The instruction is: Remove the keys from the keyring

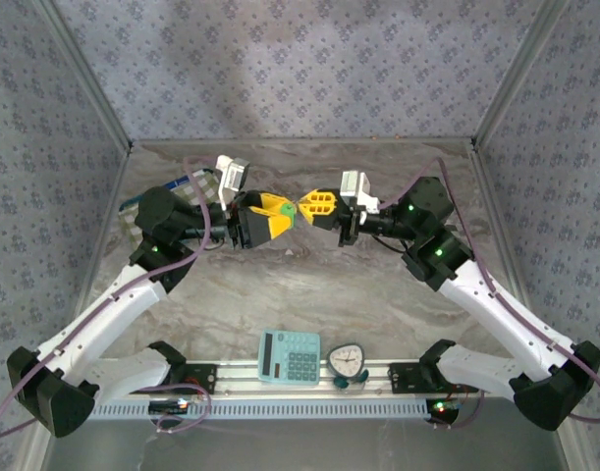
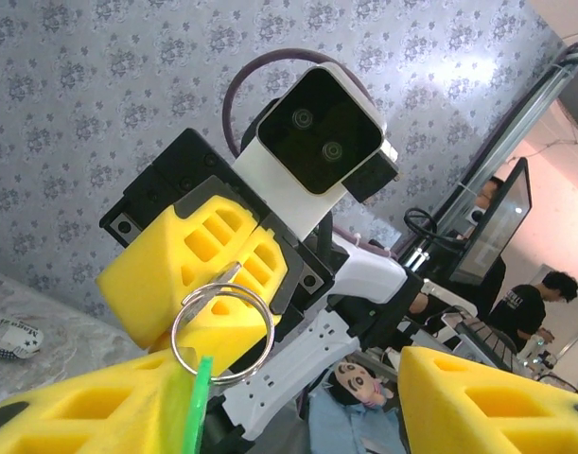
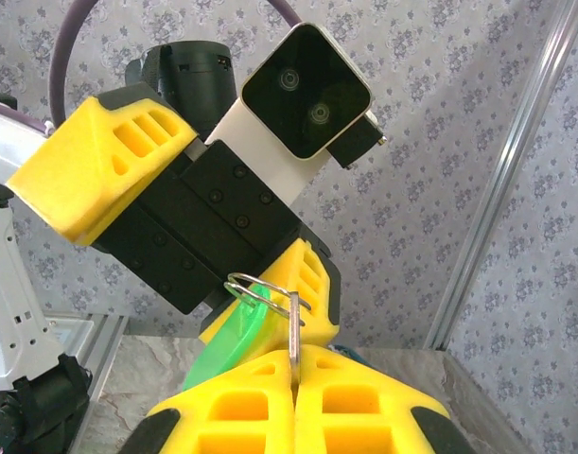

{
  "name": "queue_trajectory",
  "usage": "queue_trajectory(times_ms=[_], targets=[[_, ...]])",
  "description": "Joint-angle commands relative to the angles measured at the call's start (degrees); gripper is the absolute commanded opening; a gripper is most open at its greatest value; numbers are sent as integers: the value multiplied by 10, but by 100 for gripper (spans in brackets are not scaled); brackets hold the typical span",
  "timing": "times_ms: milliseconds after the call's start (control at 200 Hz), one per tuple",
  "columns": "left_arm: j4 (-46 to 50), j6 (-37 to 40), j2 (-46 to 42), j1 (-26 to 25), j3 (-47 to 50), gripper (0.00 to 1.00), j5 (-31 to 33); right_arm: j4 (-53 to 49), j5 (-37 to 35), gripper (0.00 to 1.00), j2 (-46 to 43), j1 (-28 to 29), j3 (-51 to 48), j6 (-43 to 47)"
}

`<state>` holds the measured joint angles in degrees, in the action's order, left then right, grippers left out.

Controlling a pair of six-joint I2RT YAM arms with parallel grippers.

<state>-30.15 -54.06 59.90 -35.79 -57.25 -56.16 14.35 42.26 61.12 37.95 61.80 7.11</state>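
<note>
You are looking at one calculator (image 1: 290,355) and one round dial (image 1: 347,361) lying nearest, on the rail between the arm bases; the dial's face is too small to read. Farther in, above the marbled table (image 1: 309,294), the two grippers are facing each other tip to tip. The right gripper (image 1: 309,207) is pressing its fingers together on a flat metal key hanging on the single keyring (image 3: 293,322). The left gripper (image 1: 283,218) is holding its jaws spread, one finger just beside the ring. One green piece (image 3: 227,345) is lying along that finger and overlapping the ring; its end is cut off, so you cannot tell whether it is a key. The patterned wall (image 1: 300,69) is standing farthest back.
</note>
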Motion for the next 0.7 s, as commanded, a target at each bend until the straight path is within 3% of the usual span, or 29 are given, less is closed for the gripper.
queue_trajectory(times_ms=[0,395,695], targets=[[-33,-1,-13,-3,-21,54,-3,-13,-10,0,-14,-3,-3,9],[0,23,-14,-3,-22,59,11,-16,0,0,-18,5,3,19],[4,24,-8,-3,-26,53,12,-26,2,0,-18,14,5,32]])
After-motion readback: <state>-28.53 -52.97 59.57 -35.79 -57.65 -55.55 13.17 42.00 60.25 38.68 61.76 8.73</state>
